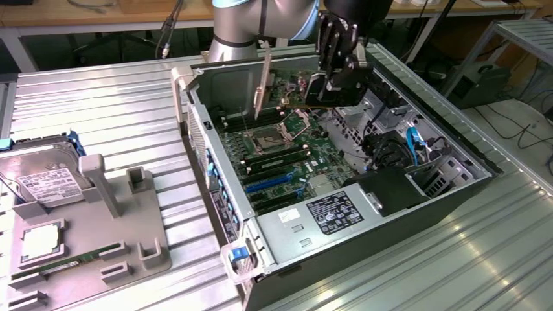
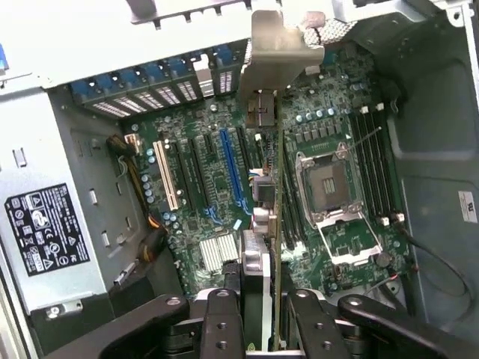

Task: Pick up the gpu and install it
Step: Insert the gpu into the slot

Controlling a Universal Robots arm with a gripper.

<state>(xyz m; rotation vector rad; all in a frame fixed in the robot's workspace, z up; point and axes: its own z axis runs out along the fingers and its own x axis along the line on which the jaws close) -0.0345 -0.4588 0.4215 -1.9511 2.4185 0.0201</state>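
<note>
My gripper (image 1: 327,87) is shut on the gpu (image 1: 298,97), holding it on edge above the open computer case (image 1: 449,139). The card's pale metal bracket (image 1: 263,81) hangs at its end, over the motherboard's far part. In the wrist view the gpu (image 2: 274,209) is seen edge-on between the two black fingers (image 2: 224,321), with the silvery bracket (image 2: 281,52) at the far end. It hovers over the motherboard (image 2: 217,187), between the blue expansion slot (image 2: 232,168) and the CPU socket (image 2: 329,187), not touching the board.
The power supply (image 1: 333,214) with its black label fills the case's near end. Blue cables (image 1: 415,146) and drive bays sit on the exterior view's right. A grey fixture (image 1: 95,233) on the left holds a hard drive (image 1: 48,181) and a RAM stick (image 1: 52,265).
</note>
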